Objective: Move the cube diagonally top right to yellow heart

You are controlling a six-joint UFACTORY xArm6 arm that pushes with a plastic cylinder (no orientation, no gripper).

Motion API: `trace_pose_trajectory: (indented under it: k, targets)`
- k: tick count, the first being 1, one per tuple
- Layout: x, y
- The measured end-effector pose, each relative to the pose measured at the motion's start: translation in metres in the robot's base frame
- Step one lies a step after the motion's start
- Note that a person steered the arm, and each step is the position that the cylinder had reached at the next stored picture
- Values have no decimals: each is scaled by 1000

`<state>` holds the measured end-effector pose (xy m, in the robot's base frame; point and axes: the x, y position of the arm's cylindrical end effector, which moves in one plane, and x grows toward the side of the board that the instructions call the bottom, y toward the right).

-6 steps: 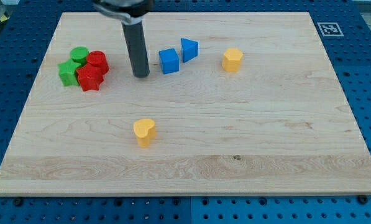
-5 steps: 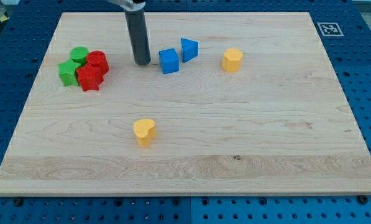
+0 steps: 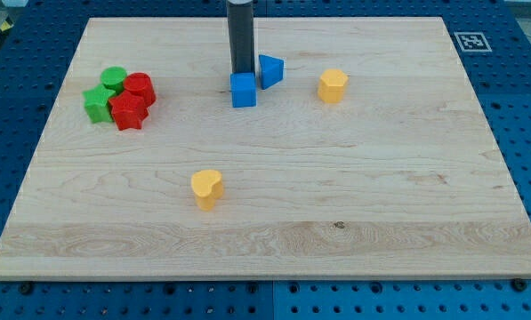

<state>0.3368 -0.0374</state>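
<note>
The blue cube (image 3: pixel 243 90) sits on the board in the upper middle of the view. My tip (image 3: pixel 241 72) stands directly above the cube's top edge in the view, touching or almost touching it. The yellow heart (image 3: pixel 206 188) lies lower down, below and slightly left of the cube. A blue triangular block (image 3: pixel 270 70) sits just to the right of my rod.
A yellow block (image 3: pixel 333 85) with a faceted shape lies right of the blue triangle. At the view's left is a tight cluster: a green cylinder (image 3: pixel 114 77), a green block (image 3: pixel 96 104), a red block (image 3: pixel 140 88) and a red star-like block (image 3: pixel 127 112).
My rod has moved right and up the view, from left of the blue cube to just above it. The cube has shifted only slightly, if at all.
</note>
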Motion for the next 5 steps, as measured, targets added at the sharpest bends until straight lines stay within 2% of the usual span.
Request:
trace_pose_trajectory:
  k: [2,5]
  targets:
    - [37,-5]
    - [95,24]
